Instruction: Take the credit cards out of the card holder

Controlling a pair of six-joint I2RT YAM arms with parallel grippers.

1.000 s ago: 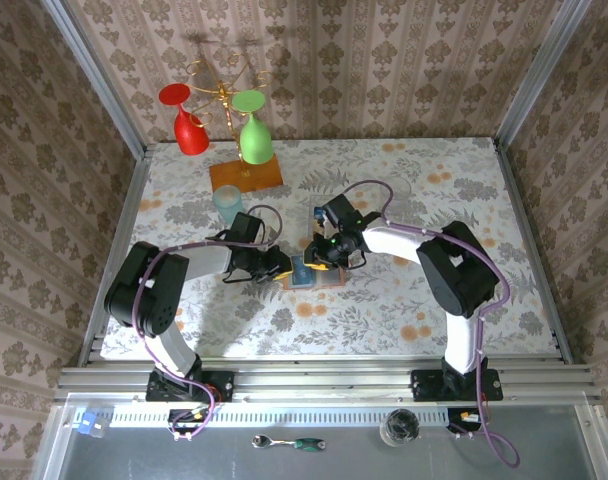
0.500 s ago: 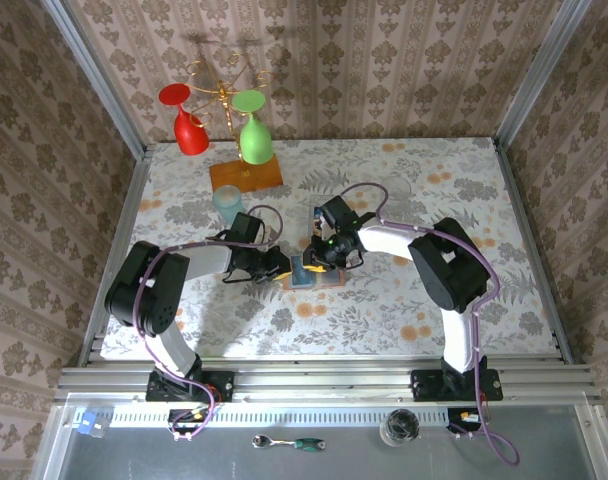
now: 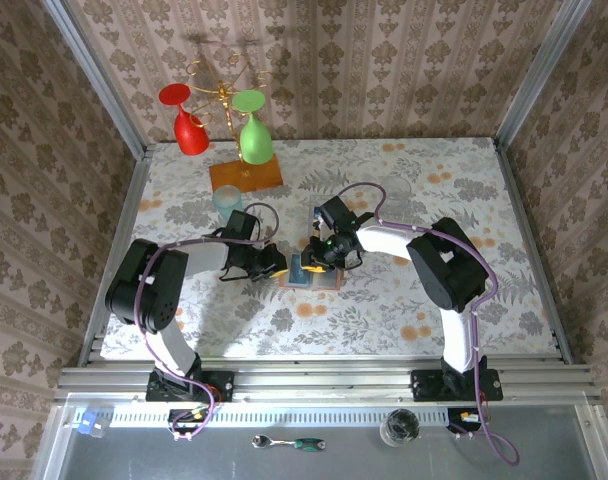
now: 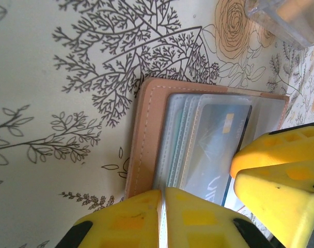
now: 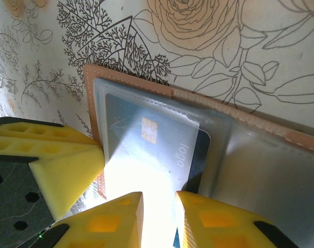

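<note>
The card holder (image 3: 306, 273) lies open on the flowered table between both grippers. Its tan leather edge (image 4: 145, 135) frames clear sleeves over a dark blue credit card (image 4: 219, 147) with a gold chip (image 5: 149, 130). My left gripper (image 4: 163, 194) is pinched shut on the near edge of the holder's sleeves, and it sits at the holder's left side (image 3: 280, 266). My right gripper (image 5: 158, 200) hovers over the card from the right (image 3: 318, 261), jaws a little apart; glare whitens the sleeve between them. Other cards are hidden under the sleeves.
A glass rack on an orange wooden base (image 3: 245, 176) stands at the back left with a red glass (image 3: 190, 130) and a green glass (image 3: 255, 139). A pale blue tumbler (image 3: 227, 201) stands behind the left arm. A clear glass (image 3: 399, 188) sits back right.
The left gripper has closed a little more on the holder's edge. The right gripper has edged slightly toward the holder. The holder has barely moved.
</note>
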